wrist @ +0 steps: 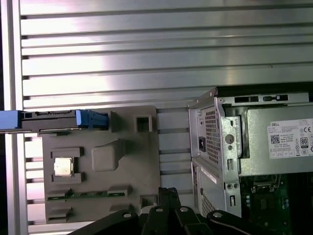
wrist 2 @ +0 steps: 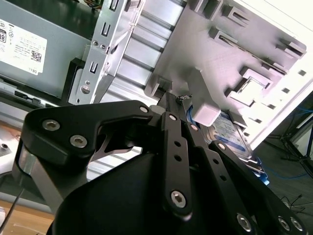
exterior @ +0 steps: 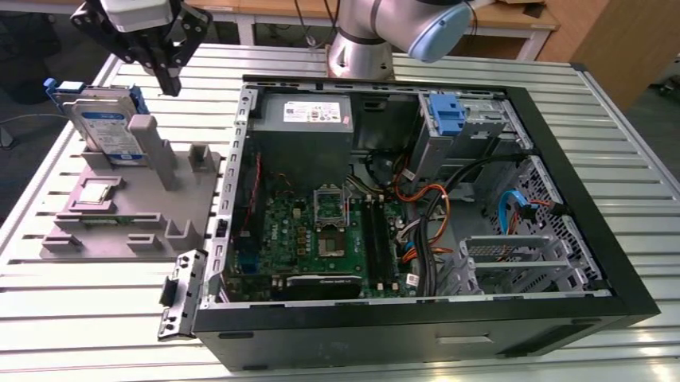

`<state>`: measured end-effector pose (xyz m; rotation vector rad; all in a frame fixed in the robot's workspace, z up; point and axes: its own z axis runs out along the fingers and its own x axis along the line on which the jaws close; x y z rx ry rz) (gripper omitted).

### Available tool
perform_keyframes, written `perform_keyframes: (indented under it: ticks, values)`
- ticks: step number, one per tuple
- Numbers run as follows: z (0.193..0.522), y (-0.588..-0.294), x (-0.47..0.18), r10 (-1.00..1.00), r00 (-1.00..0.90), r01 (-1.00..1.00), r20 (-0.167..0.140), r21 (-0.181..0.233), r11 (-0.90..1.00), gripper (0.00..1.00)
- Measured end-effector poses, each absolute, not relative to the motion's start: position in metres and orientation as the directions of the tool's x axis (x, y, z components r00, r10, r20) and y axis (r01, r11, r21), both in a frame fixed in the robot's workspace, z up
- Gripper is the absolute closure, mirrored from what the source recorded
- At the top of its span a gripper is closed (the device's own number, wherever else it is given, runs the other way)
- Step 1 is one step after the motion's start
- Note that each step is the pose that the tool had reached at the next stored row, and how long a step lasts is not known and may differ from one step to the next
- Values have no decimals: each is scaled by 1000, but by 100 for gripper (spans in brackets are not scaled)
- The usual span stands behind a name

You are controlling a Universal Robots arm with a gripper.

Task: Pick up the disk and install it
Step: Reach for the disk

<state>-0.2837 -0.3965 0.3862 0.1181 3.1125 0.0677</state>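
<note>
Exterior view. I see the gripper [exterior: 170, 84] at 11 o'clock, its fingers drawn together on nothing. It hangs near the disk [exterior: 107, 127], at the disk's 1 o'clock. The disk stands on edge in the grey fixture [exterior: 159, 203], at 9 o'clock from the open computer case [exterior: 425, 326].

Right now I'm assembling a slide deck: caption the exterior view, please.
Gripper above the grey fixture, near the disk standing in it; open computer case at the exterior view's right.
</note>
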Motion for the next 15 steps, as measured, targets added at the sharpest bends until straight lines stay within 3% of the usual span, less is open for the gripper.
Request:
perform_keyframes:
  ticks: [15]
  values:
    - [384,-396,-293,76,-997,75,-24,44,996,89]
